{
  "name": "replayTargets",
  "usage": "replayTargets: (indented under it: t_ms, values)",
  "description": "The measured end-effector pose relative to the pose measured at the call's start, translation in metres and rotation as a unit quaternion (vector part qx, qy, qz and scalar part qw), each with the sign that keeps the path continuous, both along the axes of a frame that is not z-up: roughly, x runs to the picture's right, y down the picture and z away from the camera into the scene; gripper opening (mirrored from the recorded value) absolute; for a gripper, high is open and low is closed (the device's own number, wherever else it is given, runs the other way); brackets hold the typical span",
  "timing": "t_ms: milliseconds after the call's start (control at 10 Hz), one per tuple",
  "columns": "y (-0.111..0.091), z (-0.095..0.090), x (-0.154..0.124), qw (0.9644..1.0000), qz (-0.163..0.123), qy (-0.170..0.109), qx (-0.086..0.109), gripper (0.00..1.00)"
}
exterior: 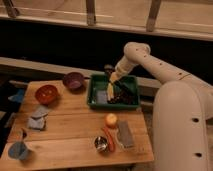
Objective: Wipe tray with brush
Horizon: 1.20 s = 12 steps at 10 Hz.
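Observation:
The dark green tray sits at the back right of the wooden table. My gripper hangs from the white arm, which reaches in from the upper right, and is above the tray near its middle. A dark, almost black shape that looks like the brush lies in the tray's right half. I cannot tell whether the gripper holds it. A flat grey-blue piece lies in the tray's left half.
A purple bowl and a red bowl stand left of the tray. In front of the tray are an orange ball, a carrot, a metal cup and a grey block. Grey cloths and a blue cup lie at the left.

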State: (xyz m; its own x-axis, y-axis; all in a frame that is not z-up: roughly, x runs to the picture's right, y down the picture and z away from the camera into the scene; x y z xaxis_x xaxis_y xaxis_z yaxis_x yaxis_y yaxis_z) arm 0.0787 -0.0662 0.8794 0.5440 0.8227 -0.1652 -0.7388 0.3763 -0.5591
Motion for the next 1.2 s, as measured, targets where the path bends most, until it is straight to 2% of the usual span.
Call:
replayTargets:
  t_ms: [100, 400, 600, 700, 900, 1200]
  values:
    - [-0.004, -0.002, -0.006, 0.9998, 0.005, -0.016, 0.005, 0.0]
    - [-0.01, -0.002, -0.003, 0.9997, 0.01, -0.018, 0.013, 0.0]
    - [-0.012, 0.0, 0.002, 0.9998, 0.006, 0.008, 0.016, 0.0]
    - [-0.013, -0.001, 0.01, 0.9992, 0.001, 0.034, 0.022, 0.0]
    - [-0.019, 0.001, 0.017, 0.9978, -0.004, 0.06, 0.03, 0.0]
    - [-0.033, 0.013, 0.001, 0.9976, -0.007, 0.054, 0.043, 0.0]
